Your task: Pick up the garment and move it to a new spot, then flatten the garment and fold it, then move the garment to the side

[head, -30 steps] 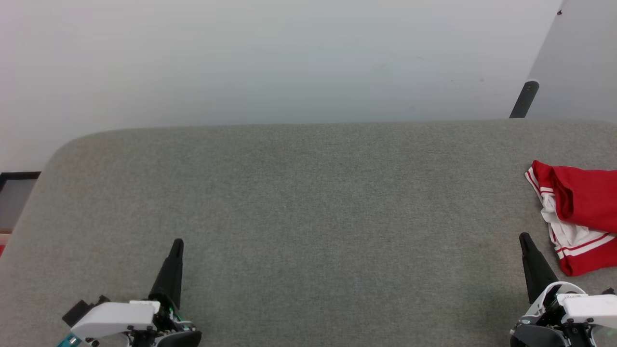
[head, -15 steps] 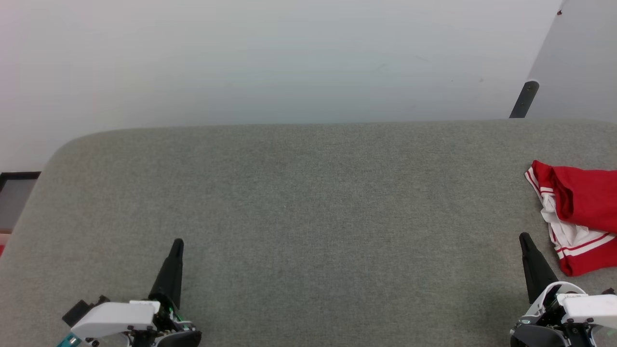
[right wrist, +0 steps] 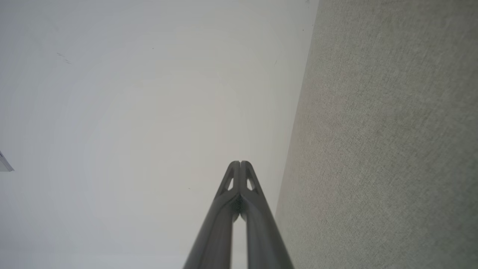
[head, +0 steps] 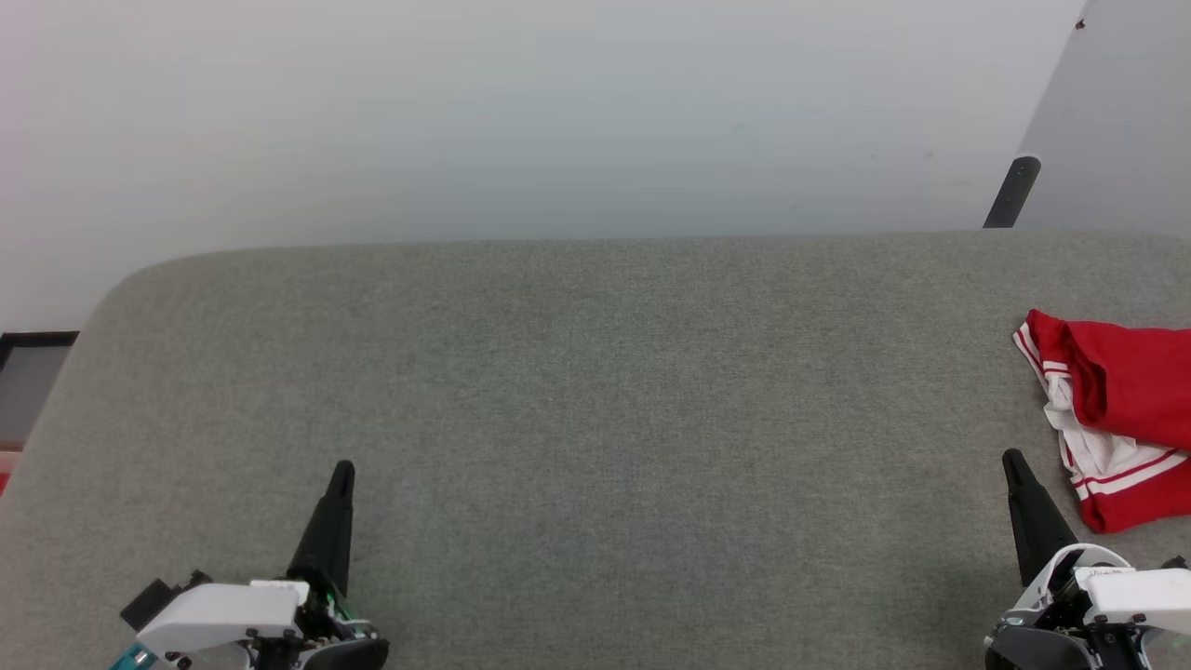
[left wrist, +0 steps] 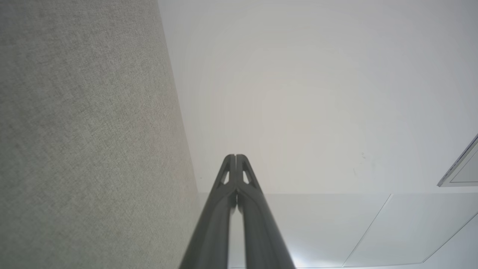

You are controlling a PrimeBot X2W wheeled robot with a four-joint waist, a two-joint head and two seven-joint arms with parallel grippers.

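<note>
Head camera looks down on the grey surface (head: 595, 419); wrist cameras skim along it.

Folded red shirt (head: 1130, 381) at the right edge of the grey cloth-covered table (head: 595, 372), partly cut off by the frame. Folded in layers, laid fairly flat. White fabric and red-and-white striped trim showing along the left and near sides, under the red.

One red and white garment (head: 1126, 381). Two grippers: one left gripper (head: 342, 469), one right gripper (head: 1010, 459). Two dark fingers (left wrist: 218, 213) on each gripper. One big gray table (head: 595, 391). One dark pole (head: 1012, 191) at the back.
</note>
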